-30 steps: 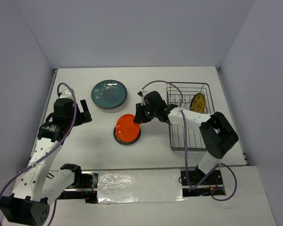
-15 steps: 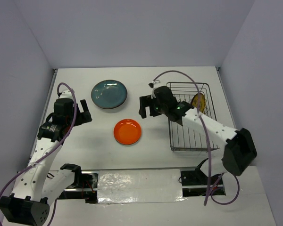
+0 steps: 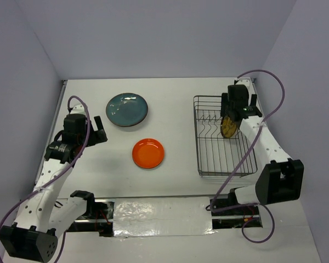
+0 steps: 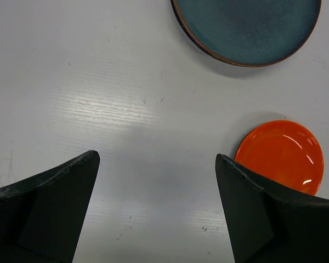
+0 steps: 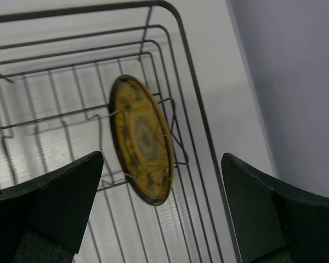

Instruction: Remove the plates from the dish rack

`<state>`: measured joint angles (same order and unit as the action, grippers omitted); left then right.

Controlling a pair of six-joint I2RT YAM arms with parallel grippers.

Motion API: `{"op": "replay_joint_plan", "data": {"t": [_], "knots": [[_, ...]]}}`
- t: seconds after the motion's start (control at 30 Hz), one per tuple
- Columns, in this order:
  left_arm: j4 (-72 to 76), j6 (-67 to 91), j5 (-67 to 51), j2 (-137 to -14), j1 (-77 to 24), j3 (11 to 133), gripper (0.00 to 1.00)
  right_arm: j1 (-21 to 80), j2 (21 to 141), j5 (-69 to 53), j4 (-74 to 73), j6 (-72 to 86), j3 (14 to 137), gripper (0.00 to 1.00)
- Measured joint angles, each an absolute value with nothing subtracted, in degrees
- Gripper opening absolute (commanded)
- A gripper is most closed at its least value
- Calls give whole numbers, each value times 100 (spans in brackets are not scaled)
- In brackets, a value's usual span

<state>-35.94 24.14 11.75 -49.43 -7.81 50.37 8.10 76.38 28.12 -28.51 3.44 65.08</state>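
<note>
Swung over the dish rack (image 3: 219, 156), right tool (image 5: 162, 156) gapes above yellow-brown plate (image 5: 142, 137); white table (image 3: 175, 104), lavender walls (image 3: 153, 38).

place: probably a lab test cell | evidence: white table (image 3: 181, 104), blank enclosing walls (image 3: 153, 38)

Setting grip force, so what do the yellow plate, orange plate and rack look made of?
Yellow plate: probably glazed ceramic; painted pattern, dark rim, soft sheen. Orange plate: glossy glaze, ceramic or maybe melamine; bright highlights. Rack: thin silver-grey metal wire in a grid.
</note>
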Motion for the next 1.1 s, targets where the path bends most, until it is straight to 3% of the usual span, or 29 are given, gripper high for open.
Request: {"op": "replay_joint_plan", "data": {"t": [0.23,0.3,0.53,0.67,1.1], "knots": [[-3592,2412,1164,-5070,-784,5037,100,537,8538,3138,-2565,198,6233,60],[-3592,2412,1160,-5070,-784,5037,99,534,8646,3194,-2488,202,6104,45],[-3592,2412,1122,-5070,-805,5037,100,537,8608,3225,-2193,178,5933,24],[-3594,2412,1122,-5070,-805,5037,100,585,8453,3096,-2078,97,5927,0],[-3592,2412,1120,-5092,-808,5037,100,589,8313,2818,-1931,-338,5881,0]]}}
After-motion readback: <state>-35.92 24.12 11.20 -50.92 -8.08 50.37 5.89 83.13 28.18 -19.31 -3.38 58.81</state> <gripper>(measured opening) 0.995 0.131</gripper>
